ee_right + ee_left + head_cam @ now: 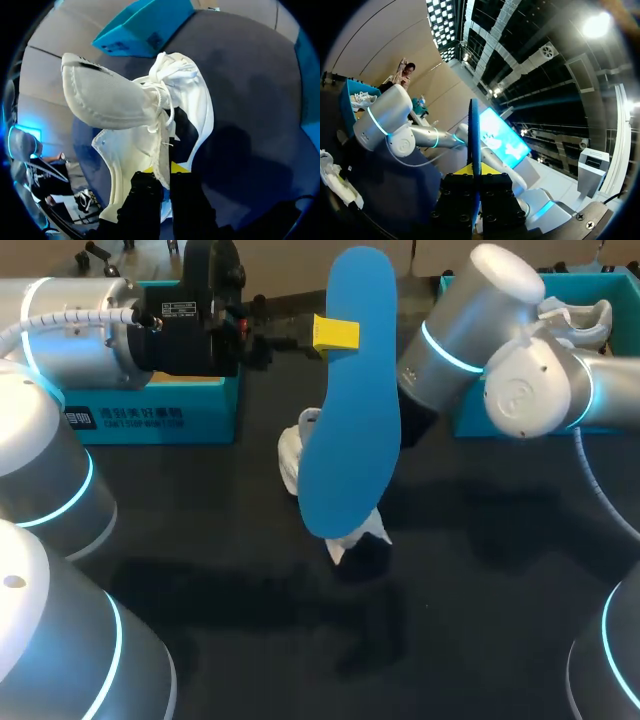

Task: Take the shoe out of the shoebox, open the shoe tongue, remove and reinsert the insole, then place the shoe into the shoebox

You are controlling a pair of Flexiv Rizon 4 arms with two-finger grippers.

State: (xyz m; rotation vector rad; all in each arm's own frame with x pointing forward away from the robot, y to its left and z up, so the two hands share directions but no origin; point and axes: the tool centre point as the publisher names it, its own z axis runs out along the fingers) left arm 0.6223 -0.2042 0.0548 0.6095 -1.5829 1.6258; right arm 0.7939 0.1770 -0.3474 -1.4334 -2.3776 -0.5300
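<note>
the teal cardboard shoebox point(150, 415) sat upper left. the blue foam insole point(350, 410) stood upright mid-frame, pinched in my left gripper point(335, 333); my right gripper point(162, 170) clamped the white fabric shoe point(290, 455) beneath. removal done, i judged; next, steer its tip into the shoe.

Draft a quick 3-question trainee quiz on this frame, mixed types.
1. True or false: the insole lies flat inside the shoe.
2. The left gripper holds: A) the insole B) the shoe C) nothing.
3. Fill in: the right gripper is shut on the ____.

Key: 1 false, it is clamped upright in the left gripper; 2 A; 3 shoe.
</note>
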